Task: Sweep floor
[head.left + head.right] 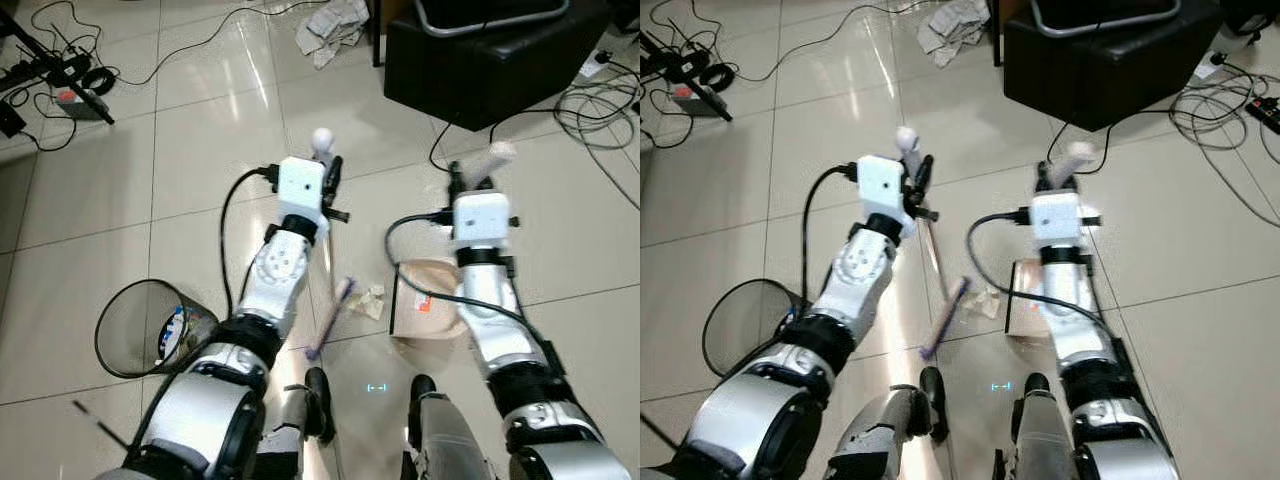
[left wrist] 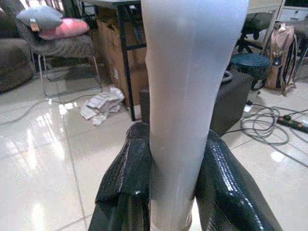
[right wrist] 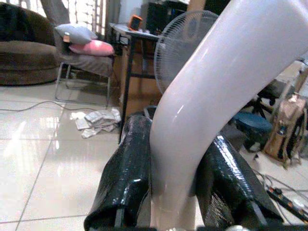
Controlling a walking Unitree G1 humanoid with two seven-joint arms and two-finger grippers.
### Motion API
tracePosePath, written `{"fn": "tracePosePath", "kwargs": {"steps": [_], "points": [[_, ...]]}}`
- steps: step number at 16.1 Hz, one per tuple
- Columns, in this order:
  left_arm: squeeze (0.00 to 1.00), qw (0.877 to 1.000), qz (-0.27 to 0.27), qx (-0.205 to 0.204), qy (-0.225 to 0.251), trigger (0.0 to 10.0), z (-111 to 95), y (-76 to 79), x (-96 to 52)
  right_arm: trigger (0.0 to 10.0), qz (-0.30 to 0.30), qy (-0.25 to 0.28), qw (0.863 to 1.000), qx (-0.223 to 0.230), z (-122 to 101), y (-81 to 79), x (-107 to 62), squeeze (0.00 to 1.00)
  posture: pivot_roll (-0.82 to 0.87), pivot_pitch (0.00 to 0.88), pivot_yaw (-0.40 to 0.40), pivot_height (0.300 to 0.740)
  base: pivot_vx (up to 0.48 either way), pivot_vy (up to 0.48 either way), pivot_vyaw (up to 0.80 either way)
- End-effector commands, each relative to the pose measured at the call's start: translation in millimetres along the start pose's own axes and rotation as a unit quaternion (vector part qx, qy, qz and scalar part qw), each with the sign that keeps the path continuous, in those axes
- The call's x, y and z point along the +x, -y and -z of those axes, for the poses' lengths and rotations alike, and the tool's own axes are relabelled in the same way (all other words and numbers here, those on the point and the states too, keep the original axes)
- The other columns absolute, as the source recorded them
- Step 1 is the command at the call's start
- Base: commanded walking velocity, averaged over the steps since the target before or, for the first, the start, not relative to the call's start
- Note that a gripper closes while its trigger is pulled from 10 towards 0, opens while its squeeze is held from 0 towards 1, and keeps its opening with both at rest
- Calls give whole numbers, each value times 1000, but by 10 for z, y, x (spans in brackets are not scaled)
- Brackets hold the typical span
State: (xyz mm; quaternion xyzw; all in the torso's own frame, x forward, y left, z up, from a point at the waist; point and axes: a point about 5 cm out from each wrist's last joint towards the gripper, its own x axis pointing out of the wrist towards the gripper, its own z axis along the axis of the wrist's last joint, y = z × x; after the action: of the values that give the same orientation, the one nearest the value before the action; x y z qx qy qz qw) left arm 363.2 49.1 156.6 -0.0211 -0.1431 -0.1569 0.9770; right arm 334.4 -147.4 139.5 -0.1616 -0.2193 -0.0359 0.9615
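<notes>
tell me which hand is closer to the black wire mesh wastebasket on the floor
Left. The left hand, shut on the white broom handle, is up and right of the black wire mesh wastebasket. The right hand, shut on the white dustpan handle, is farther right.

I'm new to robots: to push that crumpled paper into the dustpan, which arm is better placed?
Probably the left. The left gripper holds the broom handle, its head beside the crumpled paper. The right gripper holds the dustpan, already beside the paper.
</notes>
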Motion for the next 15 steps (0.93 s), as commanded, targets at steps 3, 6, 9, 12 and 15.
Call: {"fn": "tracePosePath", "kwargs": {"steps": [3,6,9,12,15], "points": [[0,995,-33,-95,9,10000,-88,47,91,10000,-7,-37,999,28,123,-154,-121,0,67,357,197,740,0,0,0],[0,984,-29,-168,41,10000,-270,106,204,10000,-8,-30,999,41,102,-164,-97,0,60,334,194,740,0,0,0],[0,986,23,-151,65,10000,-380,114,250,10000,26,-13,995,97,27,-59,-53,0,49,292,185,740,0,0,0],[0,986,92,-106,89,10000,-540,15,300,10000,61,35,989,133,-177,139,48,0,32,254,184,740,0,0,0],[0,980,143,-97,98,10000,-704,-95,372,10000,96,50,983,146,-269,327,122,0,20,211,179,740,0,0,0]]}}
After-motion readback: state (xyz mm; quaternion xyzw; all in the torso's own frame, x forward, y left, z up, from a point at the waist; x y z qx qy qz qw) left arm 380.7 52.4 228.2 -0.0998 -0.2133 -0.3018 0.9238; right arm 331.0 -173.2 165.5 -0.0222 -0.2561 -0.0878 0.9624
